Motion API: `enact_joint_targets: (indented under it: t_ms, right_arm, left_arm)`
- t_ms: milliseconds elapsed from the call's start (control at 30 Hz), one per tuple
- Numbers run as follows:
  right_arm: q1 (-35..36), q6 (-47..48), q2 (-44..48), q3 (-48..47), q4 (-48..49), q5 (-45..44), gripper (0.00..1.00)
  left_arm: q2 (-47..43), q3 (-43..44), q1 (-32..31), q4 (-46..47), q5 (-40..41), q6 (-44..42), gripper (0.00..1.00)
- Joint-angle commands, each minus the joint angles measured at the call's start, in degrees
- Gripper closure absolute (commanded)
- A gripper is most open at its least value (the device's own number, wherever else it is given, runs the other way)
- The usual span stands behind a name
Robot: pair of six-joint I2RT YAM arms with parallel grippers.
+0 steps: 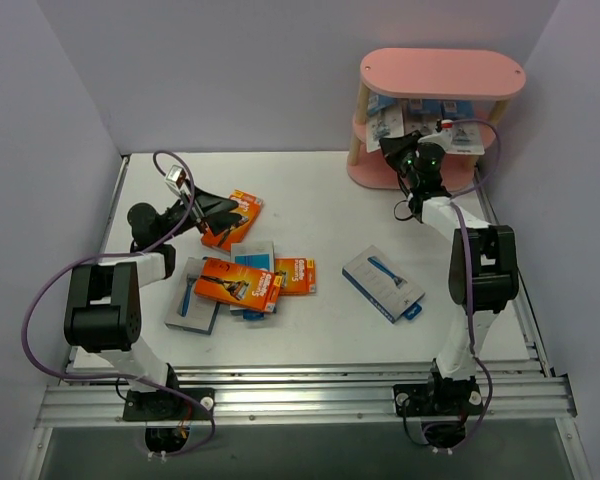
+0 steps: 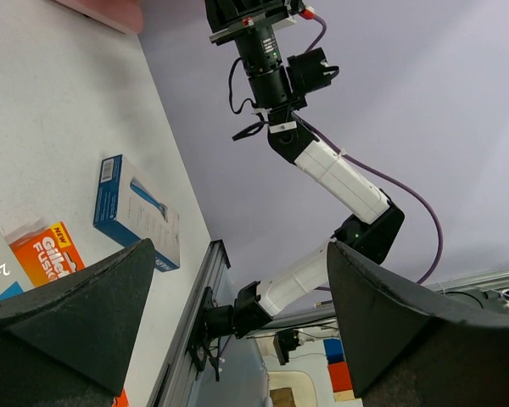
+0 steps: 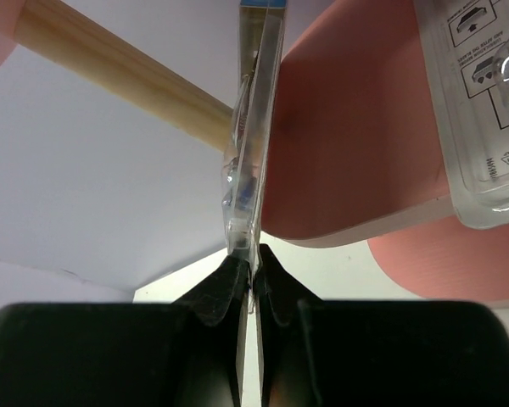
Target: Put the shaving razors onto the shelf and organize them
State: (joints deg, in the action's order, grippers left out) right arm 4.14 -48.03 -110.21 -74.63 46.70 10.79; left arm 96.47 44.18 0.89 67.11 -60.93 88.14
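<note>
My right gripper (image 3: pixel 253 264) pinches 1 blister card (image 3: pixel 253 127) edge-on, long axis pointing into the shelf (image 3: pixel 356 144) just ahead.

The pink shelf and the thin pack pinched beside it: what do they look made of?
The shelf has boards that look like painted wood or fibreboard: even matte pink, no grain showing. Its post looks like bare light wood, round and pale tan. The pack in the right gripper seems to be a clear glossy plastic blister on card: see-through, with bright glints.
</note>
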Motion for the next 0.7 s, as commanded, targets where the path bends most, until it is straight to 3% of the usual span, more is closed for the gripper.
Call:
enact_joint_targets:
  t_ms: [0, 133, 667]
  right_arm:
    - [-0.5, -0.4, -0.4, -3.3, 2.9, 0.2, 0.98]
    - [-0.8, -0.8, -0.8, -3.9, 2.6, 0.2, 0.96]
    - [-1.9, -1.4, -2.2, -6.6, -1.3, 1.3, 0.69]
  left_arm:
    - [0.3, 0.5, 0.3, 4.1, -0.9, -0.3, 0.09]
    - [0.3, 0.5, 0.3, 4.2, -0.9, -0.3, 0.09]
    - [0.5, 0.5, 0.3, 4.4, -0.9, -0.1, 0.09]
